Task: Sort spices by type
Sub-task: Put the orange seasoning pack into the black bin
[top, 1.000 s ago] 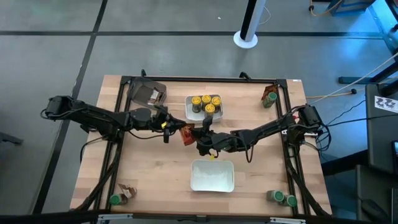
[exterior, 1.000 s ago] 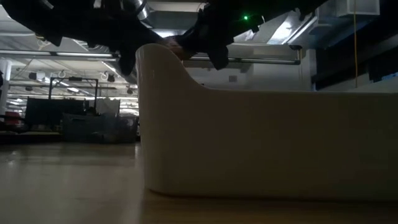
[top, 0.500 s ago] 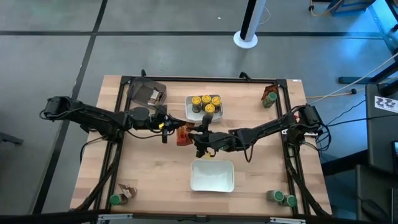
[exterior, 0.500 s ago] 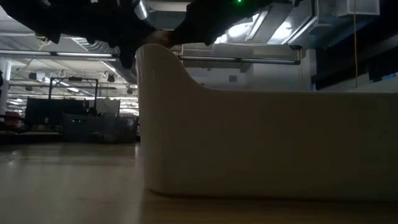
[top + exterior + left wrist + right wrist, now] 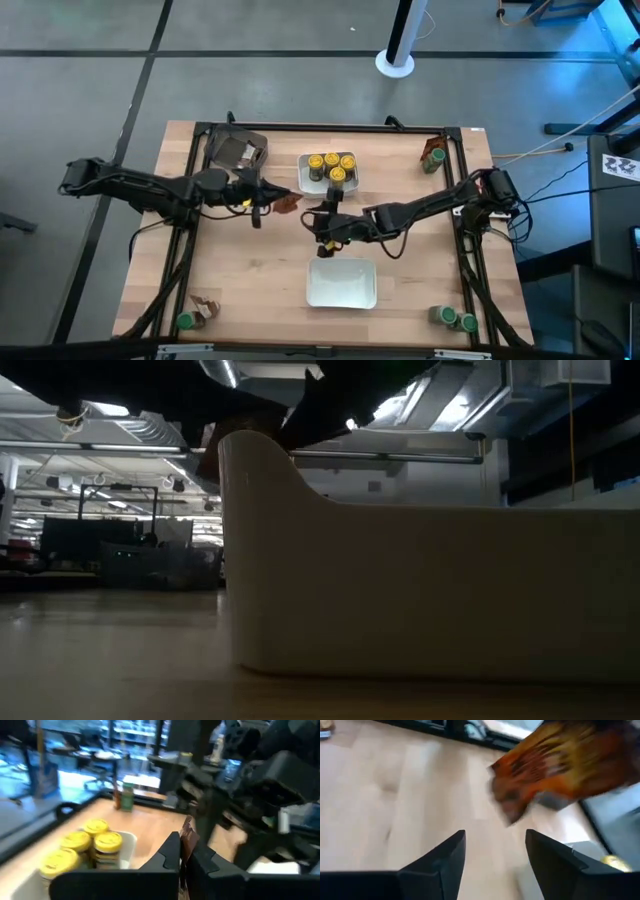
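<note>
A crinkled brown-orange packet [image 5: 288,202] hangs above the table's middle, with my left gripper [image 5: 265,203] shut on it from the left. My right gripper [image 5: 320,218] stands open just to the right of the packet; in its wrist view the packet [image 5: 560,765] floats beyond its spread fingers [image 5: 451,857]. Several yellow-lidded jars [image 5: 331,166] stand in a white tray [image 5: 304,176] at the far middle. An empty white tray [image 5: 342,284] lies nearer the front edge. My left gripper pinches the packet between its two fingers [image 5: 170,854] by its near edge [image 5: 187,840]. The fingers come about level from the table's left. The packet stands on edge beyond the fingertips, lifted clear of the table.
A dark bin [image 5: 237,150] with packets sits at the far left. A packet and a green-lidded jar [image 5: 432,155] stand at the far right. Green-lidded jars [image 5: 455,319] are at the near right corner. A green-lidded jar [image 5: 185,322] and a packet [image 5: 207,308] are at the near left corner.
The packet, held between both grippers a second ago, has come away from my right gripper and stayed in my left gripper just left of the table's middle, still clear of the table. My right gripper has let go and stays near the middle.
</note>
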